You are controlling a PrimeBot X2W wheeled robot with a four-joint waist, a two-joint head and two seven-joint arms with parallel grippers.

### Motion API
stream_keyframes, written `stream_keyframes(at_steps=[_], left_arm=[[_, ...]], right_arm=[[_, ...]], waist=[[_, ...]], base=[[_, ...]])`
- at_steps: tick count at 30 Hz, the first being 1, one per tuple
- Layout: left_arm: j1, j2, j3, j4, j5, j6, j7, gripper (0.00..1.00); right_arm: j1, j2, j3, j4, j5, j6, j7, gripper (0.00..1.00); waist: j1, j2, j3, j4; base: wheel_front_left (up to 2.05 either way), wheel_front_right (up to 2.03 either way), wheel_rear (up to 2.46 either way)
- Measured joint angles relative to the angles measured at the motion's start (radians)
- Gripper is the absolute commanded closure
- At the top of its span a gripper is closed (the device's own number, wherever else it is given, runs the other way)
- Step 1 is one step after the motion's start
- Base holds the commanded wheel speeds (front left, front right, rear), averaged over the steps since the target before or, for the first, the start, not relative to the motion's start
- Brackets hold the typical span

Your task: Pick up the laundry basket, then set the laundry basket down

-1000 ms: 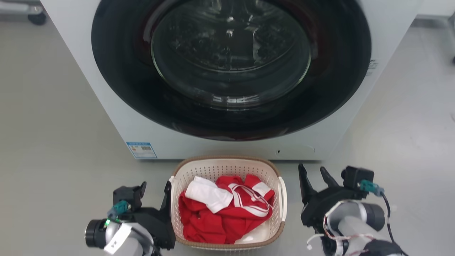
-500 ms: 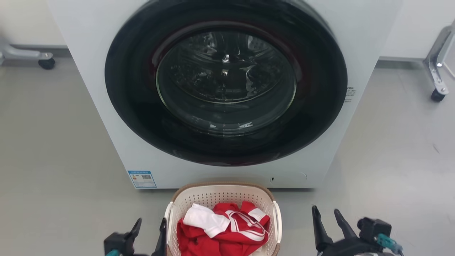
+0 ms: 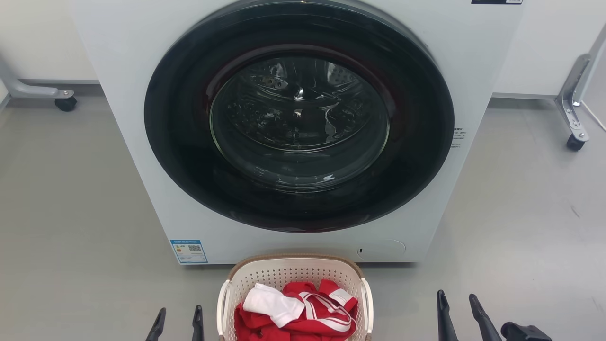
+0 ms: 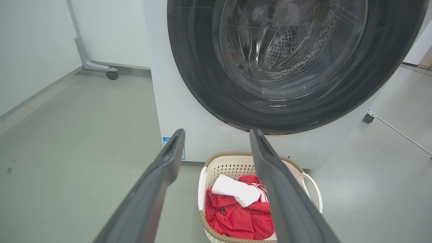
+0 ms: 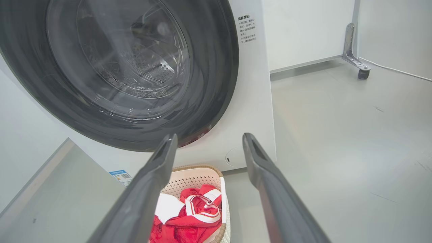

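Note:
The laundry basket [image 3: 293, 272] stands on the grey floor right in front of the washing machine, cream with a brown rim, holding red and white clothes [image 3: 303, 312]. At the head view's bottom edge, my left gripper [image 3: 179, 318] is open and empty, a short way left of the basket's left handle. My right gripper [image 3: 457, 305] is also open and empty, farther off to the basket's right. In the left wrist view the left gripper [image 4: 217, 135] hangs above the basket [image 4: 233, 167]. In the right wrist view the right gripper [image 5: 209, 138] is above and right of the basket [image 5: 197, 180].
A white washing machine [image 3: 128, 142] with a shut, dark round door [image 3: 298, 118] rises just behind the basket. Metal frame legs on castors stand at the back left [image 3: 65, 103] and back right [image 3: 575, 142]. Open grey floor lies on both sides.
The head camera has lifted, so the whole picture slid down. Both grippers now show just their fingertips at the bottom edge, and the left one sits farther from the basket's left handle.

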Motion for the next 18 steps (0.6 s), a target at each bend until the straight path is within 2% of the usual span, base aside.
stream_keyframes(at_steps=[9,18], left_arm=[[0.087,-0.035,0.085,-0.111,0.070,0.000,0.000,0.00],[0.135,-0.062,0.121,-0.198,0.117,0.000,0.000,0.00]], right_arm=[[0.090,0.021,-0.056,-0.114,-0.093,0.000,0.000,0.00],[0.130,0.033,-0.087,-0.189,-0.156,0.000,0.000,0.00]], waist=[[0.0000,0.0000,-0.010,-0.009],[0.0000,0.0000,-0.014,-0.016]], base=[[0.00,0.00,0.00],[0.00,0.00,0.00]])
